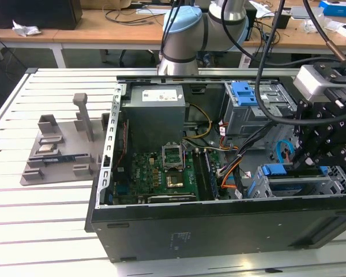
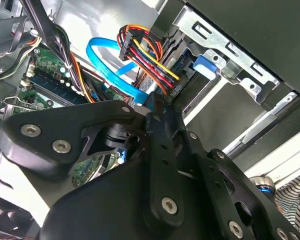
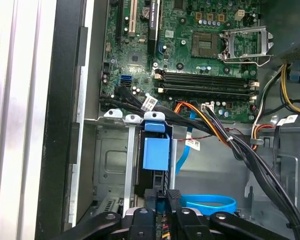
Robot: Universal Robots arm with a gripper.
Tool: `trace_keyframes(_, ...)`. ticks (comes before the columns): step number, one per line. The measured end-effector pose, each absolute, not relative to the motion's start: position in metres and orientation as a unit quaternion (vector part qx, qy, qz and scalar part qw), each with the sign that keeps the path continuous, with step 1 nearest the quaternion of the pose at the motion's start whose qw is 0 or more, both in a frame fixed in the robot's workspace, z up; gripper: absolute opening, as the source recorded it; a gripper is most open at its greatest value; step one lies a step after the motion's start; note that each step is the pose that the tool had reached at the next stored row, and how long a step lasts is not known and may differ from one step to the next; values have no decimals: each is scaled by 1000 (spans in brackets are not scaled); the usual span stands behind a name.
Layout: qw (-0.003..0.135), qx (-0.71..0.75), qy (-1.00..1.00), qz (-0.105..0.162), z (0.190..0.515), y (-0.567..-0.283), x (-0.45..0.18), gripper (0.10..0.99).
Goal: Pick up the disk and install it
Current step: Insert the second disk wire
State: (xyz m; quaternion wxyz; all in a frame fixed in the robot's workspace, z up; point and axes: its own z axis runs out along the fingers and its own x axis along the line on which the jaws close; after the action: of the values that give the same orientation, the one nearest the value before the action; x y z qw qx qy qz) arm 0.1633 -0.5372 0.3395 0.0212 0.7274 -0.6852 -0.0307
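Disk (image 3: 155, 153) sits in the open case's (image 1: 161, 231) bay; slatted white table (image 1: 40, 219) beneath.

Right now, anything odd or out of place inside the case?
Nothing looks damaged or spilled. The gripper is down inside the open computer case at the drive cage with blue carrier tabs. The CPU socket is bare, and loose cables drape across the motherboard.

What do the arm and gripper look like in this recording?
The arm has silver tubes with pale blue joint caps. The gripper is black, built of bolted linkage plates with silver screw heads, under a white-grey box, with black cables looping to it.
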Motion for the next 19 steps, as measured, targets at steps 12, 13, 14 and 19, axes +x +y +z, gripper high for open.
trace_keyframes(12,24,727,-685,-28,386,-525,163,106)
trace_keyframes(13,24,727,-685,-28,387,-525,163,106)
trace_keyframes(14,24,727,-685,-28,387,-525,163,106)
trace_keyframes(19,24,727,-685,-28,387,-525,163,106)
